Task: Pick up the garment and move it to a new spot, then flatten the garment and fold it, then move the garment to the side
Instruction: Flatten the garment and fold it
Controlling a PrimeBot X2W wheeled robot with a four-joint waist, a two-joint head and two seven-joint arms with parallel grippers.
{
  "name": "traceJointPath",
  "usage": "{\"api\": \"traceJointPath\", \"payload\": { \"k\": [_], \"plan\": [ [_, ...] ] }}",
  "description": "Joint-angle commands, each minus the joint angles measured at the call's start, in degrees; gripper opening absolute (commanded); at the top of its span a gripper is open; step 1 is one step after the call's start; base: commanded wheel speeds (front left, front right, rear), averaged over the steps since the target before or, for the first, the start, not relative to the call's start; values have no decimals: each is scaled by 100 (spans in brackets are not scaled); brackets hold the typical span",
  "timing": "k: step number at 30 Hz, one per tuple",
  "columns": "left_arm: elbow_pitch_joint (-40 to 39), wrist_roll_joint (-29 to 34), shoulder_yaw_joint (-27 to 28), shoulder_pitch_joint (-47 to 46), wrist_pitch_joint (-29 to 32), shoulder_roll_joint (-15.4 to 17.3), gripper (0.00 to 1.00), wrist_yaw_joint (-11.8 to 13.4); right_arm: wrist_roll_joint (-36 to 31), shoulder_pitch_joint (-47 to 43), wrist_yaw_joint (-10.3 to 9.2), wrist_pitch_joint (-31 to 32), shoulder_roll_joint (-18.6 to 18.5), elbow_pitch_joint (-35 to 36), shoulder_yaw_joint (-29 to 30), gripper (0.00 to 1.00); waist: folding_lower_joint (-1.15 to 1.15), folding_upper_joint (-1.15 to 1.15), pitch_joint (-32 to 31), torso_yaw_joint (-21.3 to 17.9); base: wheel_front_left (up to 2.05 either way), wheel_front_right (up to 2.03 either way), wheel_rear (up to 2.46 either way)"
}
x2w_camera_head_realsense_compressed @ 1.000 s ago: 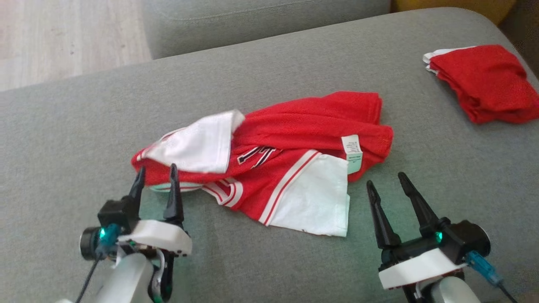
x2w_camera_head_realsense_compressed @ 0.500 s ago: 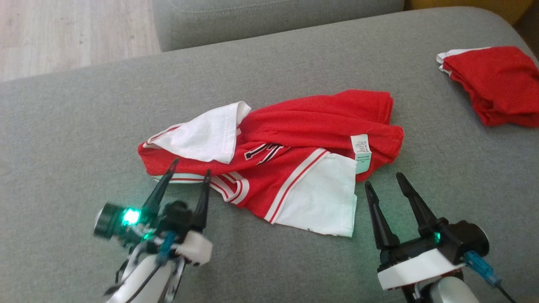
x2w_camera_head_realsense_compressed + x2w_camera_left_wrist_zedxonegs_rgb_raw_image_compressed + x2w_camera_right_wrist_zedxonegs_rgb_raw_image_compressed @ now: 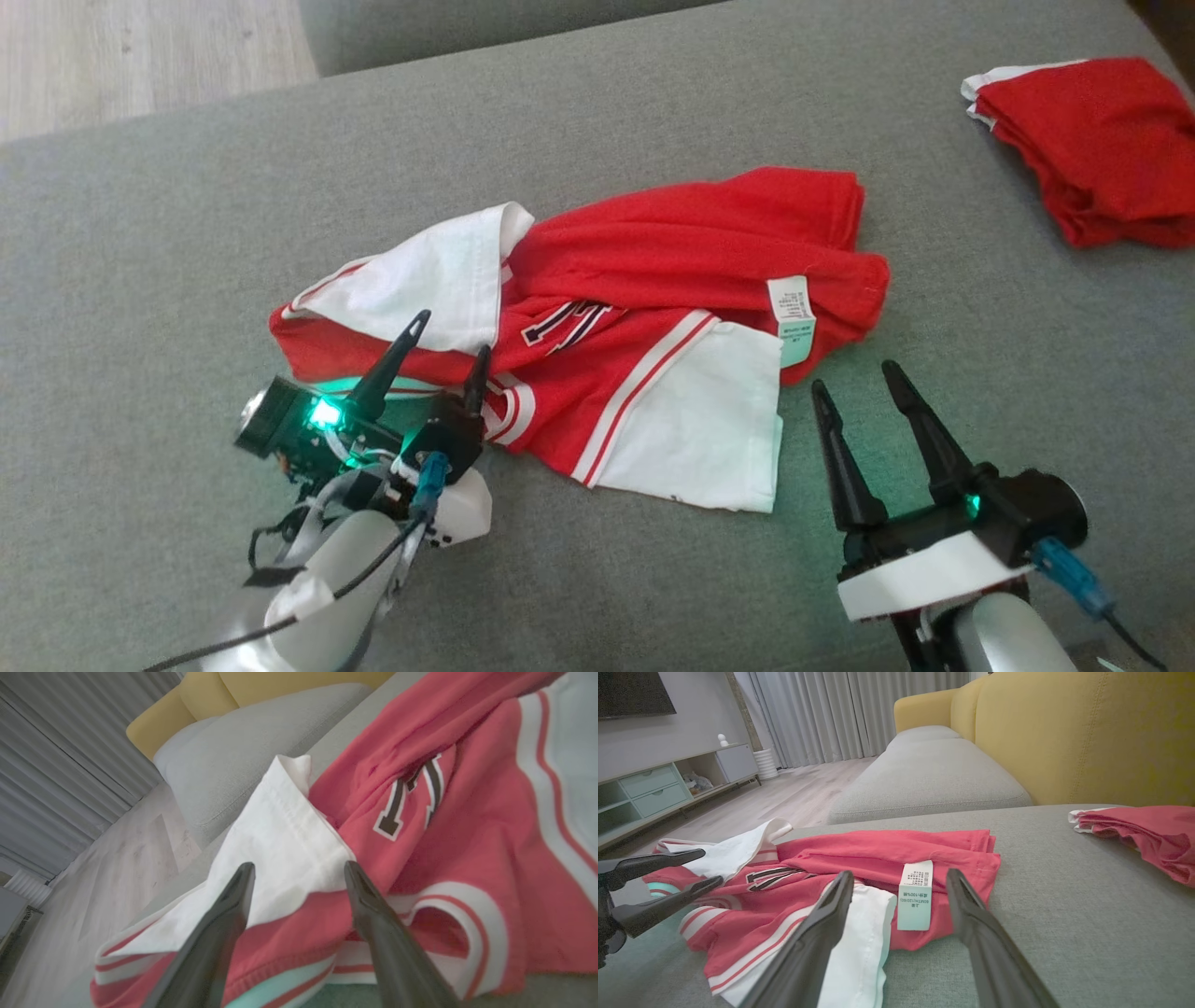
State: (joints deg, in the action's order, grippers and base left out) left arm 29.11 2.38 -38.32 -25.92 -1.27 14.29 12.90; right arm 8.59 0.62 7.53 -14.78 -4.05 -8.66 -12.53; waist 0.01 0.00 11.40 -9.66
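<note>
Garment lies crumpled on the grey cushion, its near edge at the spread fingertips of my left gripper, its label just beyond the open fingers of my right gripper. Pickup stage, I judge: next, lower and pinch cloth.

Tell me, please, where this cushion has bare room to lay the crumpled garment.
Free: cushion left of the garment, and the strip between it and the folded red cloth. Crowded: near edge, by left gripper and right gripper.

Red garment on grey cushion, left gripper perhaps against it
</note>
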Motion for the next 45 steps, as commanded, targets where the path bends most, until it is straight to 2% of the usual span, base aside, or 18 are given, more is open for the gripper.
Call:
{"api": "traceJointPath", "payload": {
  "k": [1, 5, 13, 20, 27, 30, 36, 44, 45],
  "plan": [
    [-87, 121, 150, -318, 57, 163, 100, 109, 37, 161, -4, -22, -46, 184, -98, 100, -1, 0, 53, 25, 0, 0, 0],
    [-32, 134, 124, -342, 103, 166, 100, 137, 35, 178, -4, -22, -55, 181, -108, 100, -1, 0, 78, 50, 0, 0, 0],
    [-141, 73, -72, -256, 144, 142, 100, -43, 42, 165, -4, -22, -77, 158, -149, 100, -1, 0, 7, 110, 0, 0, 0],
    [-128, 262, -95, -274, 354, 284, 100, 249, 52, 161, -4, -22, -93, 134, -217, 100, -1, 0, -33, 56, 0, 0, 0],
    [-64, 318, -143, -250, 705, 388, 100, 323, 69, 145, -4, -22, -103, 90, -266, 100, -1, 0, -71, -7, 0, 0, 0],
    [-164, 320, -148, -258, 630, 405, 100, 380, 75, 135, -4, -22, -110, 82, -284, 100, -1, 0, -83, -23, 0, 0, 0],
    [-330, 341, -273, -358, 377, 354, 100, 334, 92, 113, -4, -22, -122, 58, -327, 100, -1, 0, -111, -34, 0, 0, 0],
    [-157, 309, -375, -504, 439, 343, 100, 203, 103, 154, -4, -22, -121, 35, -383, 100, -1, 0, -78, -125, 0, 0, 0],
    [-143, 303, -377, -518, 445, 353, 89, 198, 105, 158, -4, -22, -120, 38, -376, 100, -1, 0, -65, -136, 0, 0, 0]
  ]
}}
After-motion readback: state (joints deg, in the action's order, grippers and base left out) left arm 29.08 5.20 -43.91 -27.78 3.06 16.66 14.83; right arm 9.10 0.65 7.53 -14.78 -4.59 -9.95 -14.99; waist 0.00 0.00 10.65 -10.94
